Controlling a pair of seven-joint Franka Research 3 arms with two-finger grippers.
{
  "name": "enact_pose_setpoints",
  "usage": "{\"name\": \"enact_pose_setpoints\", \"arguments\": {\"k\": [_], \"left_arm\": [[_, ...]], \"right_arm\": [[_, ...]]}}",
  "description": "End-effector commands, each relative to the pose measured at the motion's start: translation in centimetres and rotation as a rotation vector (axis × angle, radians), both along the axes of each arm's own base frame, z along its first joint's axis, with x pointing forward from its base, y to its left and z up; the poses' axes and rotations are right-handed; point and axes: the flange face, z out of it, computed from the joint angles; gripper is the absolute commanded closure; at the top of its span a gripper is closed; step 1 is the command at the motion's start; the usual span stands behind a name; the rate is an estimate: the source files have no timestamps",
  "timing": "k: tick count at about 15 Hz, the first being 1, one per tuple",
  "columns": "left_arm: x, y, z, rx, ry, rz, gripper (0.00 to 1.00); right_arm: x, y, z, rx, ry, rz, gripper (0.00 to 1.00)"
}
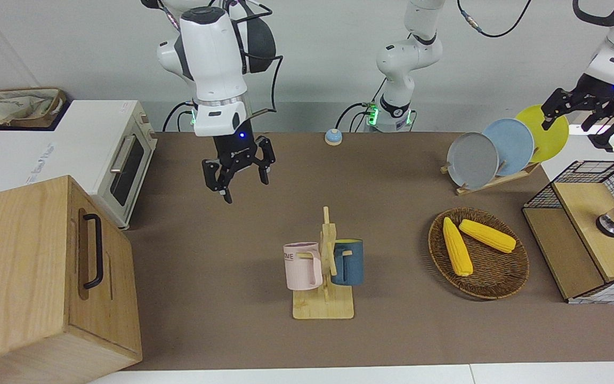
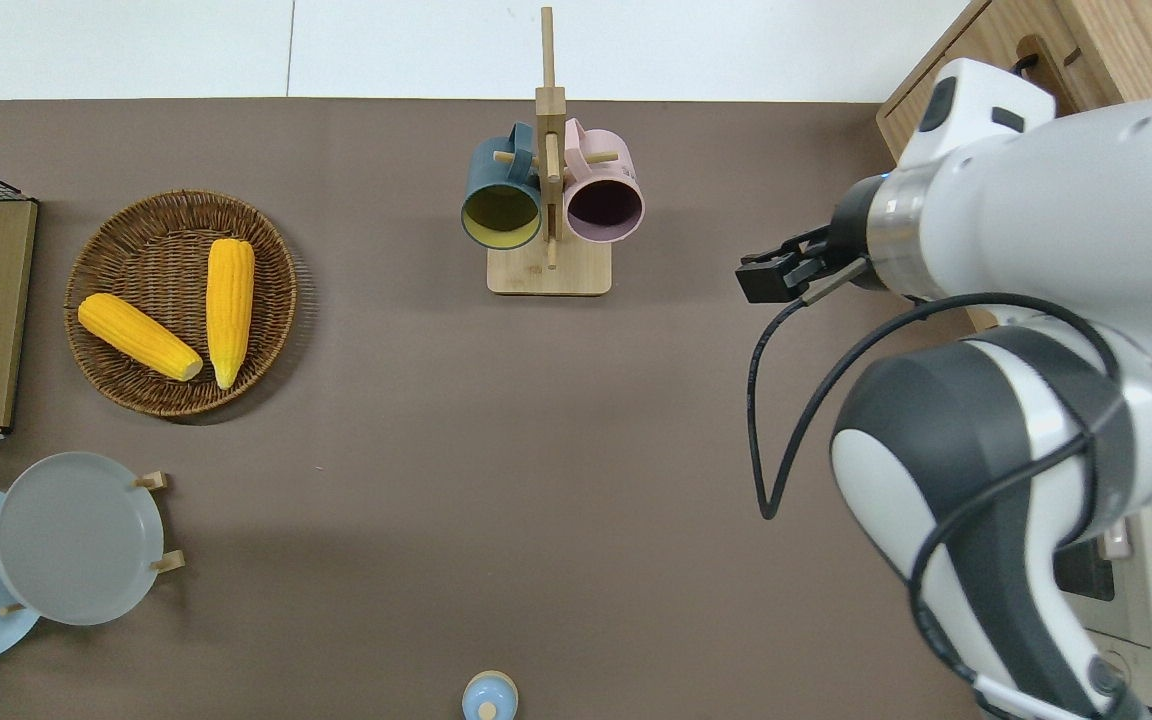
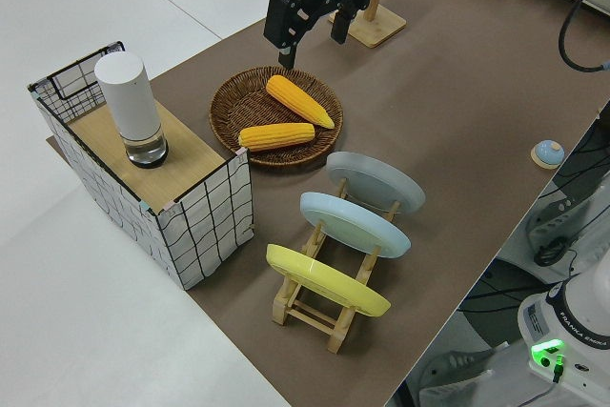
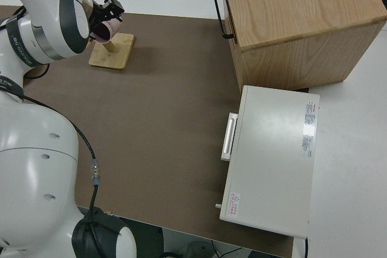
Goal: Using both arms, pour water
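Observation:
A pink cup and a dark blue cup hang on a wooden rack in the middle of the brown mat. A white cylindrical container with a clear base stands on the wooden shelf of a wire basket at the left arm's end. My right gripper hangs open and empty over bare mat, between the rack and the wooden cabinet, as the overhead view shows. My left gripper is open, empty and high in the air at the left arm's end, out of the overhead view.
A wicker basket holds two corn cobs beside the wire basket. Three plates stand in a wooden plate rack nearer to the robots. A white toaster oven sits at the right arm's end. A small blue bell lies near the robots' bases.

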Motion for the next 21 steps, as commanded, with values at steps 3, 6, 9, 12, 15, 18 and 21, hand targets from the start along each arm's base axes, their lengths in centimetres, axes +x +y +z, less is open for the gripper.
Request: {"name": "enact_pose_setpoints", "arguments": {"k": [3, 6, 9, 12, 15, 18, 21], "left_arm": [[-0.3, 3.9, -0.7, 0.001, -0.045, -0.002, 0.01], [-0.3, 6.0, -1.2, -0.001, -0.065, 0.017, 0.01], [-0.4, 7.9, -1.7, -0.021, -0.091, 0.0, 0.01], [-0.7, 10.4, -2.2, -0.055, -0.154, 0.026, 0.01], [-0.5, 12.5, -2.8, -0.05, -0.209, 0.031, 0.01], [0.5, 14.2, -4.1, -0.057, -0.307, 0.069, 0.0], [1.8, 15.6, -5.3, -0.079, -0.403, 0.111, 0.0]], "right_arm": [[1.5, 2.4, -2.2, -0.024, -0.109, 0.121, 0.019], [2.2, 4.7, -5.1, -0.065, -0.136, 0.181, 0.021], [2.8, 5.6, -7.1, -0.073, -0.151, 0.198, 0.021], [3.5, 6.1, -8.7, -0.136, -0.196, 0.24, 0.023], [3.5, 7.8, -10.2, -0.172, -0.229, 0.29, 0.025], [3.8, 8.3, -11.7, -0.189, -0.24, 0.305, 0.04], [4.1, 8.2, -12.5, -0.218, -0.246, 0.32, 0.096]]}}
